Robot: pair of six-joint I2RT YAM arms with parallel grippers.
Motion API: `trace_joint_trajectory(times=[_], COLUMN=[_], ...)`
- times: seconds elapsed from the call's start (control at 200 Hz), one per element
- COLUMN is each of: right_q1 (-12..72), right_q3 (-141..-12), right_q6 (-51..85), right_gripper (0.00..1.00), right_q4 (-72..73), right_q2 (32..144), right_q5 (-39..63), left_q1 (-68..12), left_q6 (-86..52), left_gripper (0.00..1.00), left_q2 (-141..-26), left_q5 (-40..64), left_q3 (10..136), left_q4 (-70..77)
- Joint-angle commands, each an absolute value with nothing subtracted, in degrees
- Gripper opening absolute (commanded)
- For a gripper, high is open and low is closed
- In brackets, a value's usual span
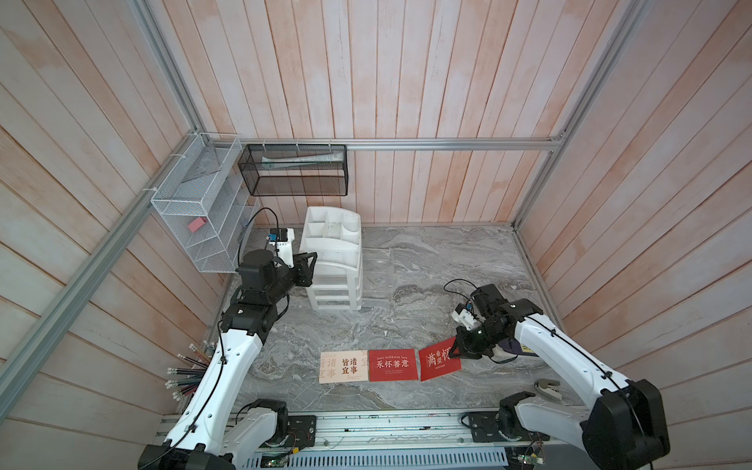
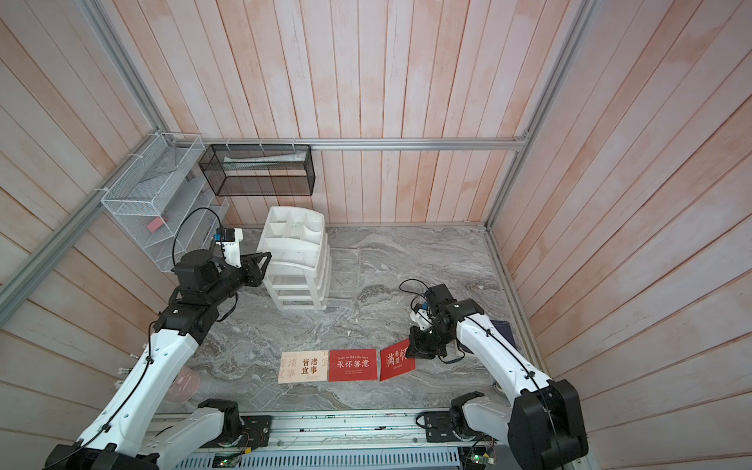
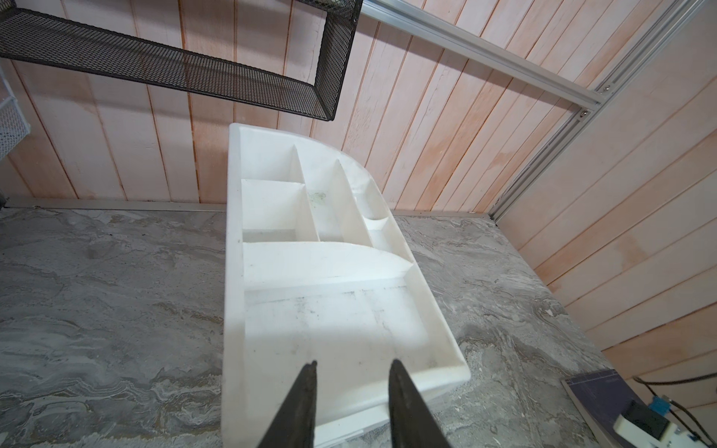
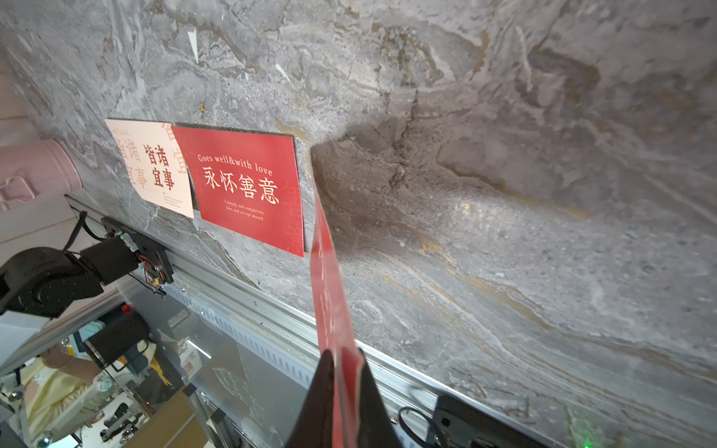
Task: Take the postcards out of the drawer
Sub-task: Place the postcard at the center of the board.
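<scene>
Postcards (image 1: 393,364), three counted, are all outside the white drawer unit (image 1: 335,264) and sit in a row near the front edge of the marble table (image 1: 427,276). We note the cream postcard (image 1: 345,366) and the middle red postcard (image 2: 352,364) lying flat, edge to edge. The third red postcard (image 1: 437,360) is just beside the middle one and is not yet flat. Its near edge touches the table, and its far end is raised and tilted.

The right gripper (image 4: 343,355) is clamped on that raised end. In the right wrist view the card runs edge-on from between the jaws down to the table. The left gripper (image 3: 353,362) has its jaws apart and holds nothing. It hangs over the top tray of the drawer unit, well apart from the cards. We cannot tell from these views whether any drawer stands open.

We judge the step in hand to be the setting-down of the last card, so the task is close to its end. The next move calls for lowering the raised end until the card lies flat. The jaws should then part and lift straight off, so the card is neither dragged nor pushed onto its neighbour.
</scene>
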State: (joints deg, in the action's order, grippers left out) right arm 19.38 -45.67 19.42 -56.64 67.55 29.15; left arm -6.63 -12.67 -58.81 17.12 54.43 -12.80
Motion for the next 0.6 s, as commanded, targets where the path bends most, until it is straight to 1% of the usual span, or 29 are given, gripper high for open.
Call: trace_joint_trajectory(times=[0.0,0.595], right_q1=[19.6,19.7], right_q3=[-45.2,-44.2], right_q6=[19.9,23.5], right_gripper=[0.16,0.28], right_q4=[-57.6,-59.1], right_q2=[66.5,64.6], right_q5=[27.2,18.9], left_q1=[-6.2,-5.6], left_q6=[-12.3,-12.7], left_gripper=[0.33,0.34], left_q2=[-59.0,-59.7], left_q5=[18.0,19.0], left_q3=[54.0,54.1], left_q4=[-11.7,-11.3])
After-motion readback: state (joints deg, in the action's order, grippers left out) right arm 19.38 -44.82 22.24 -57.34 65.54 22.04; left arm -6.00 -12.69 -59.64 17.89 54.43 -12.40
